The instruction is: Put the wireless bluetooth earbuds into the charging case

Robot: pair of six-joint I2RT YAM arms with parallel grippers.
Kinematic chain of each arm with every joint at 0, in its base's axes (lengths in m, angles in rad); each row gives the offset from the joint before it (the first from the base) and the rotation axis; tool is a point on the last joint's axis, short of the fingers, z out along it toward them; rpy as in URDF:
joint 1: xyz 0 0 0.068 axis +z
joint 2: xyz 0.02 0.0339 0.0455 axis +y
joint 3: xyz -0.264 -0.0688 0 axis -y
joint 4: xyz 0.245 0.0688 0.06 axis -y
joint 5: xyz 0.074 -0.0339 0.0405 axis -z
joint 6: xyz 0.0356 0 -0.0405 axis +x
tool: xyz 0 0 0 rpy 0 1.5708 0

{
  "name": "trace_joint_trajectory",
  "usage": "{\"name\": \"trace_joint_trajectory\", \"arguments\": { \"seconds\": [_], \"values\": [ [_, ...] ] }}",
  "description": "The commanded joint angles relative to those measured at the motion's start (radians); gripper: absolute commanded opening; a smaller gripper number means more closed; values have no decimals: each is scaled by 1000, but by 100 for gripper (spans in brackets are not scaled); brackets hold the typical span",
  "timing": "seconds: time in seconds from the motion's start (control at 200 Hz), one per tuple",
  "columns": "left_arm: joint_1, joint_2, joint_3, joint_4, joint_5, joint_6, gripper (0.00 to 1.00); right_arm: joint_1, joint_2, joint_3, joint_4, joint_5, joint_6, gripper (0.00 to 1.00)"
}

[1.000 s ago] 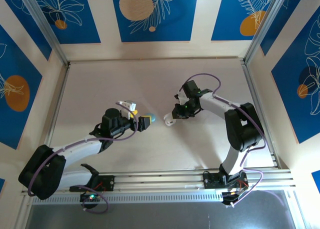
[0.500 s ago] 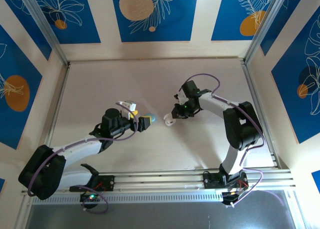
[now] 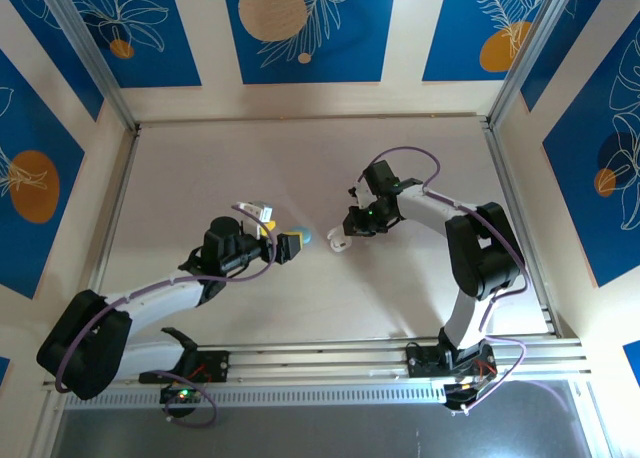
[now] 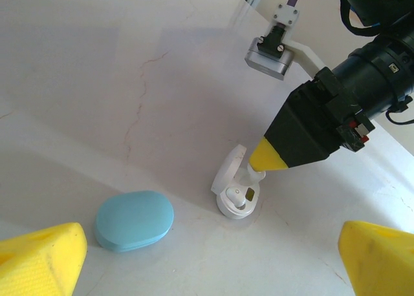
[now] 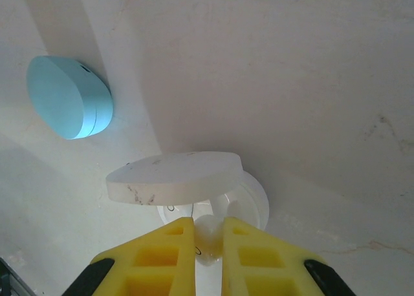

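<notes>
Pale tabletop (image 3: 200,158), marble-look, thin brownish veins, matte finish. Two items sit on it mid-table, near each other but not touching. Light blue oval case (image 4: 134,220): lid shut, lying flat. White charging case (image 4: 236,192): to the blue one's right in the overhead view, base flat on the surface, lid hinged up and open. Metal rail (image 3: 330,363) runs along the table's near edge.
</notes>
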Motion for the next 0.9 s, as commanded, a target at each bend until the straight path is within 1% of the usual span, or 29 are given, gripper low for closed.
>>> {"name": "trace_joint_trajectory", "arguments": {
  "seconds": [0.0,0.525,0.895],
  "values": [
    [10,-20,-5,24,21,-3,100,0,22,31,5,-1,11,13],
    [9,-16,-4,26,26,-5,100,14,32,14,10,5,19,13],
    [9,-15,-4,29,29,-6,100,38,14,-12,-15,37,23,14]
  ]
}}
